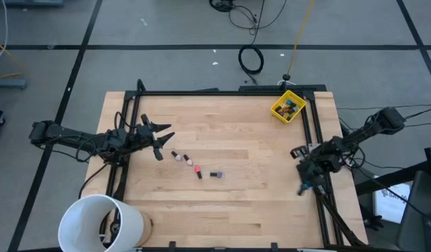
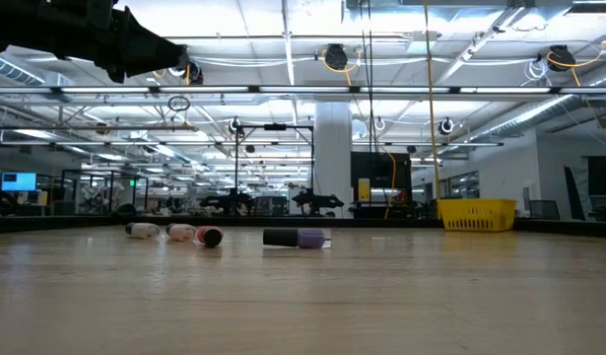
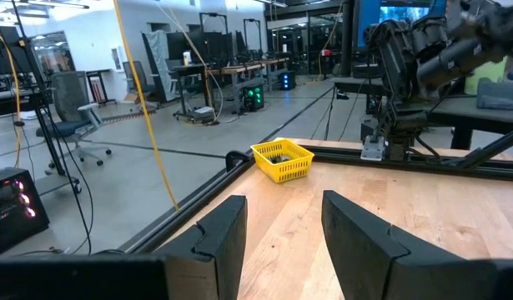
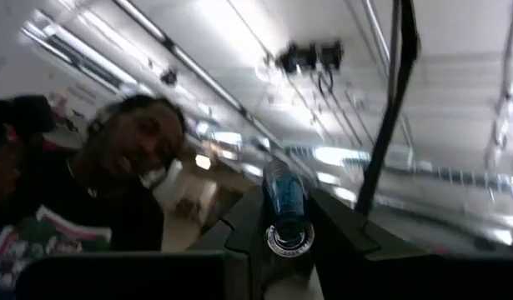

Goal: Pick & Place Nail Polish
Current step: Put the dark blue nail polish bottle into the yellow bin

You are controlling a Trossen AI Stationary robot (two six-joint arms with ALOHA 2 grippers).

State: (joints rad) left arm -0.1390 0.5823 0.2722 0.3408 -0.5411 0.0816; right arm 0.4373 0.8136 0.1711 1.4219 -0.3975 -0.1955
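Bottles: four small dark-capped nail polish bottles lie on their sides in a loose row mid-table on the pale wooden tabletop (image 1: pixel 236 203). Leftmost pale-bodied bottle (image 1: pixel 176 155), then a pinkish one (image 1: pixel 188 161), then a red-bodied one (image 1: pixel 197 170), then a purple-bodied bottle with long dark cap (image 1: pixel 216 174) at the right end of the row. From the low view the same row reads pale, pink, red, then purple, all flat on the wood.

More bottles sit in the small yellow plastic mesh basket (image 1: pixel 277 110) at the far right corner of the table; colours mixed, count unclear.

Left gripper (image 1: pixel 159 138) is raised above the table at the left side, near the left end of the row, fingers (image 3: pixel 221 242) apart with nothing between them.

Right gripper (image 4: pixel 283 221) is off by the right edge of the table, tilted upward toward the ceiling, fingers clamped on a blue-bodied nail polish bottle (image 4: pixel 283 193) seen end-on. A person in a dark shirt (image 4: pixel 81 208) shows beyond it.

Large white cylindrical bucket (image 1: pixel 101 224) stands at the near left corner.
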